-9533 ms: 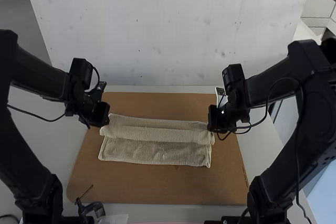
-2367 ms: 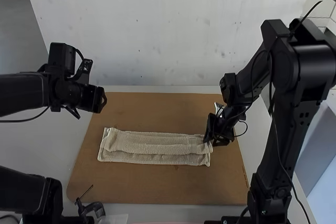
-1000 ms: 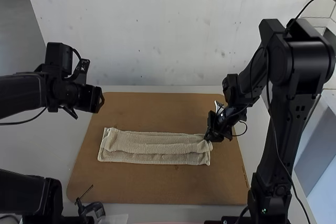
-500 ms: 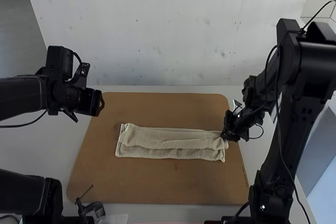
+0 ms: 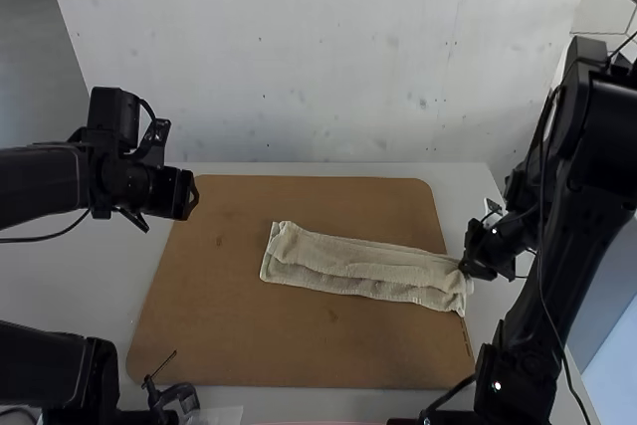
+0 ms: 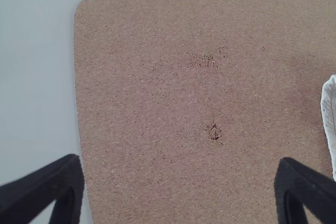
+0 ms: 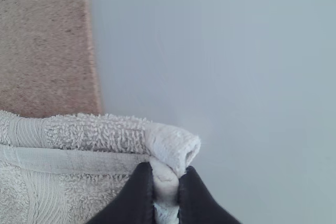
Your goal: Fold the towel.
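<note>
In the high view my left gripper point(image 5: 191, 195) hangs over the board's far left corner, away from the cloth; in the left wrist view my left gripper point(image 6: 181, 190) has its fingers wide apart. My right gripper point(image 5: 466, 268) is at the right end of the beige towel point(image 5: 363, 264), a long strip folded lengthwise, its near layer showing below the fold. The strip slants slightly, its right end nearer and past the board's edge. In the right wrist view my right gripper point(image 7: 166, 187) pinches a bunched bit of the towel's end point(image 7: 89, 135).
The towel lies mostly on a brown board point(image 5: 239, 335) set on a pale table point(image 5: 90, 276). A small black clamp-like item point(image 5: 174, 395) stands at the board's near left edge. The right arm reaches along the table's right side.
The right gripper has moved right and slightly nearer, dragging the towel with it and tilting the strip. Since the oldest frame, the left gripper has left the towel's left end and moved left.
</note>
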You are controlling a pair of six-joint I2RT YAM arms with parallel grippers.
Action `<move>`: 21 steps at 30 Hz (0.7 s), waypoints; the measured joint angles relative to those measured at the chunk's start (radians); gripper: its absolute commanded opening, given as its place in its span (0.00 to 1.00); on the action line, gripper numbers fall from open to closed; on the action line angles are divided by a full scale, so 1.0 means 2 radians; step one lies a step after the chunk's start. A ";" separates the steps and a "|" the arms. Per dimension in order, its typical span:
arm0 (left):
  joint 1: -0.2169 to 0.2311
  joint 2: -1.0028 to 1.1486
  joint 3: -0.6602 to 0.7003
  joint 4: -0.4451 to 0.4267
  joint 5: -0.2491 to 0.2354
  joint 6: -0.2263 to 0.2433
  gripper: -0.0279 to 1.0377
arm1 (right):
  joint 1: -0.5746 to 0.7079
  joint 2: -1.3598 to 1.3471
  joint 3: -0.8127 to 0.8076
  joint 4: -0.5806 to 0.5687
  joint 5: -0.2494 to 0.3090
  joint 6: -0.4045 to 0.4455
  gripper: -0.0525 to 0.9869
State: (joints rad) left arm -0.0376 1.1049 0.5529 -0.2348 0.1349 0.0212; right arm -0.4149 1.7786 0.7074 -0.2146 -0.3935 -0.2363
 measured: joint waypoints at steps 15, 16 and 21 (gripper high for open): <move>-0.008 0.000 0.000 0.000 0.001 -0.008 0.77 | -0.026 -0.003 0.079 -0.001 0.015 -0.019 0.07; -0.008 0.000 0.000 0.000 0.001 -0.008 0.77 | -0.025 -0.002 0.083 0.003 0.016 -0.016 0.07; -0.008 0.000 0.000 0.000 0.002 -0.009 0.77 | -0.009 0.022 0.101 0.017 0.031 -0.003 0.07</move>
State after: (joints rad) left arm -0.0536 1.1049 0.5529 -0.2340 0.1383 0.0025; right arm -0.4332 1.8225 0.9089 -0.1799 -0.3305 -0.2428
